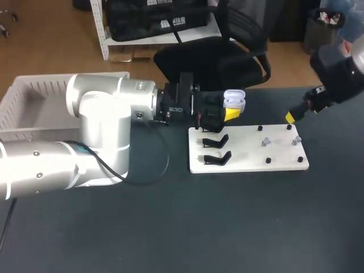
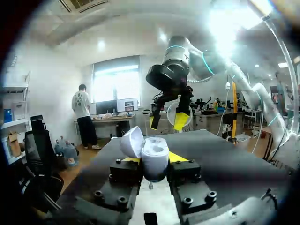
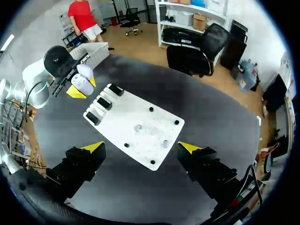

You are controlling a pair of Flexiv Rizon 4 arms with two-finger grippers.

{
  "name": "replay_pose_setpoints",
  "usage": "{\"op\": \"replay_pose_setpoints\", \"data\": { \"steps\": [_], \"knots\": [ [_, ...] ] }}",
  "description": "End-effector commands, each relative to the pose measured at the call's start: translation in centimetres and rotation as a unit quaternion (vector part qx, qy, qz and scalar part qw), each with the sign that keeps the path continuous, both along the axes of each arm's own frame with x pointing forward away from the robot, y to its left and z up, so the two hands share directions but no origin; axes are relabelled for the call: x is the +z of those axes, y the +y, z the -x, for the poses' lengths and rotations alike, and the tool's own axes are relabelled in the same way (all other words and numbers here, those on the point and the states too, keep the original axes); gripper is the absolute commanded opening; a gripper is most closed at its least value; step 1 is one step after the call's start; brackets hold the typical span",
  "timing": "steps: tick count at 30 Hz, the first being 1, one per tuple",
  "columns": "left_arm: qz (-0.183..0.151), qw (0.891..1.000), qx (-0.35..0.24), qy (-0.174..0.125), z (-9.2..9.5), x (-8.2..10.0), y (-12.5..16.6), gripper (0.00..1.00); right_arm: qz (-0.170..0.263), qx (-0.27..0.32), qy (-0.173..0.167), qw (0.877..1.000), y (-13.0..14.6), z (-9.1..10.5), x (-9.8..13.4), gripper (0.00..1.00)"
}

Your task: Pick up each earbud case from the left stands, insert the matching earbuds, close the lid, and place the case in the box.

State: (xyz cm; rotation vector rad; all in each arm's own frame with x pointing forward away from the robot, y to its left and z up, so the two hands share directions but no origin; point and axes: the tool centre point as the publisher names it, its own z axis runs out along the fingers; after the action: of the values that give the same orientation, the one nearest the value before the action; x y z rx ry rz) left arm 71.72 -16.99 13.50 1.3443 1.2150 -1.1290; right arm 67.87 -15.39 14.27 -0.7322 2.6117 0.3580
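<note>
Earbud case (image 1: 234, 100): white, lid (image 2: 132, 141) swung open, clamped from two sides between the fingers of the left gripper (image 1: 231, 109), held above the far left corner of the white board (image 1: 250, 162).

Left gripper: closed on the case, fingers pointing right across the table.

Right gripper (image 3: 141, 147): jaws spread wide, nothing held, hovering high over the board's right half.

Earbuds (image 3: 138, 127): two small pale pieces on the board's right half, apart from each other, among black pegs (too small to tell how they are turned).

Governing relation: the earbuds lie straight ahead of the right gripper's open jaws, between the lines of its two fingers. The case lies well to their left in the other arm's hold. The right arm is plainly the nearer to them.

Judgement: the coming move probably falls to the right arm, down onto one earbud and then left to the open case.

Stands (image 1: 216, 141): black, two showing empty, at the board's left edge.

Box (image 1: 34, 91): white, far left, well apart.
</note>
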Motion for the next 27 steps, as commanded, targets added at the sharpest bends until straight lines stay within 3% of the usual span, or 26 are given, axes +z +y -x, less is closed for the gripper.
{"op": "replay_pose_setpoints", "data": {
  "steps": [1,15,19,27],
  "knots": [
    [0.004,1.000,0.000,0.003,-0.5,-0.3,-0.1,0.00,0.063,-0.036,-0.025,0.997,-0.3,0.6,0.1,1.00],
    [0.004,1.000,0.011,0.026,-1.6,-0.5,0.1,0.00,0.093,-0.036,-0.004,0.995,-1.0,0.7,-1.0,1.00],
    [-0.001,0.999,0.036,0.019,-1.6,-0.6,-0.3,0.00,0.096,-0.033,-0.003,0.995,-0.9,0.7,-1.1,1.00],
    [-0.001,0.999,0.024,0.021,-1.4,-1.0,-1.4,0.00,0.092,-0.030,-0.003,0.995,-0.9,0.6,-1.3,1.00]
  ]
}}
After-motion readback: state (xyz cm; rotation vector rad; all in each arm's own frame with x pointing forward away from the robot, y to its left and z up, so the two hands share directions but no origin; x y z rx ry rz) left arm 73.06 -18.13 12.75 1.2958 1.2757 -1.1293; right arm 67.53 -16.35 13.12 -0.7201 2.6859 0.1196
